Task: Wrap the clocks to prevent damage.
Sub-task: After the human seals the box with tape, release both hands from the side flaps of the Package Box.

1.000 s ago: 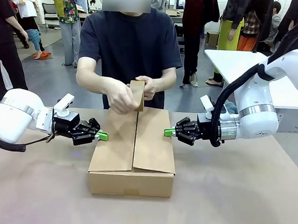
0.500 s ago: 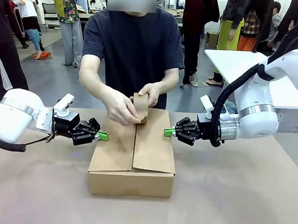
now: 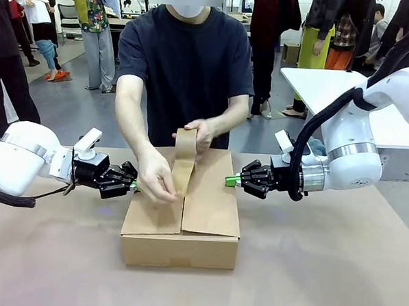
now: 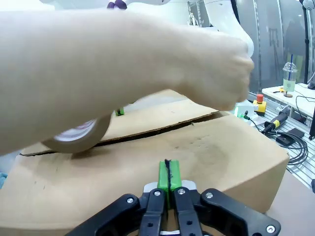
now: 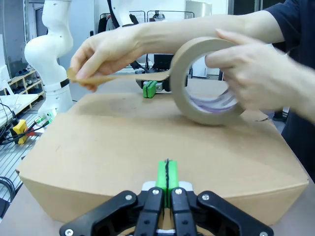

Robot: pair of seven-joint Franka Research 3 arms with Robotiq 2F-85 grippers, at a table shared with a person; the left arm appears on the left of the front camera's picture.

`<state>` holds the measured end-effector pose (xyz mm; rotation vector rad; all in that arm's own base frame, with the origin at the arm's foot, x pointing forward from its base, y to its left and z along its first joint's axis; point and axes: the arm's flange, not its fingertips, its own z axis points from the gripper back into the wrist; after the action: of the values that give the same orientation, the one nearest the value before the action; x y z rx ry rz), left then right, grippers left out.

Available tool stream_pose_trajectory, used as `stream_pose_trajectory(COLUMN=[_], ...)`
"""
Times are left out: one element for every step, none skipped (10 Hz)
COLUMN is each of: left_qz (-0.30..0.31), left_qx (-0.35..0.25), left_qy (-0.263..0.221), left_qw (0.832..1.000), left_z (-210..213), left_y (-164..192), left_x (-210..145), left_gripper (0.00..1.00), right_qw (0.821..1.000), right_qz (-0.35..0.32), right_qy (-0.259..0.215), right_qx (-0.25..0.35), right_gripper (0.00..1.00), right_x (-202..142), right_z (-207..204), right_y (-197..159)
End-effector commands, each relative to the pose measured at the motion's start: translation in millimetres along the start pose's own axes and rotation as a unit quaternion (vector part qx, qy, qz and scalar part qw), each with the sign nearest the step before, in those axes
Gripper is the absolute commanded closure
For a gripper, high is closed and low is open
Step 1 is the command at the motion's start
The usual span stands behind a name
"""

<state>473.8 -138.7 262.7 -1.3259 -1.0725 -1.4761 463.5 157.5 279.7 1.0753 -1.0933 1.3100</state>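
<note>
A closed cardboard box [image 3: 208, 208] stands mid-table; the clocks are out of view. The person holds a brown tape roll [image 3: 186, 140] at the box's far edge with one hand [image 3: 205, 132]. The other hand [image 3: 156, 181] draws a strip of tape [image 3: 181, 171] down along the middle seam. My left gripper [image 3: 133, 185] is shut, its green pads pressed against the box's left side [image 4: 211, 152], partly behind that hand. My right gripper [image 3: 230, 180] is shut against the right side. In the wrist views the left gripper [image 4: 169, 174] and right gripper [image 5: 166, 174] both touch the cardboard with nothing between their pads.
The brown table [image 3: 322, 262] has free room in front of and beside the box. A white table [image 3: 318, 83] stands at the back right, and people stand farther off. Cables and a red button [image 4: 260, 101] lie beyond the box in the left wrist view.
The person's hand has pulled a strip of tape from the roll toward the near side over the seam. Both grippers have stayed still.
</note>
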Motion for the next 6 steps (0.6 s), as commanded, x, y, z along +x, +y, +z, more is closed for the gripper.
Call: stream_pose_trajectory(left_qz=[-0.004,-0.004,-0.004,-0.004,-0.004,-0.004], left_qx=[-0.001,-0.001,-0.001,-0.001,-0.001,-0.001], left_qy=[0.003,0.003,0.003,0.003,0.003,0.003], left_qw=[1.000,1.000,1.000,1.000,1.000,1.000], left_z=[-0.1,-0.1,-0.1,-0.1,-0.1,-0.1], left_y=[1.2,1.2,1.2,1.2,1.2,1.2], left_x=[-1.9,-1.9,-1.9,-1.9,-1.9,-1.9], left_gripper=[1.00,1.00,1.00,1.00,1.00,1.00], right_qw=[1.000,1.000,1.000,1.000,1.000,1.000], right_qz=[-0.005,-0.005,-0.005,-0.005,-0.005,-0.005], right_qy=[0.000,0.000,0.000,0.000,0.000,0.000], right_qx=[-0.006,-0.006,-0.006,-0.006,-0.006,-0.006], right_gripper=[0.99,0.99,0.99,0.99,0.99,0.99], right_x=[-2.9,-2.9,-2.9,-2.9,-2.9,-2.9], right_z=[-1.2,-1.2,-1.2,-1.2,-1.2,-1.2], right_y=[1.2,1.2,1.2,1.2,1.2,1.2])
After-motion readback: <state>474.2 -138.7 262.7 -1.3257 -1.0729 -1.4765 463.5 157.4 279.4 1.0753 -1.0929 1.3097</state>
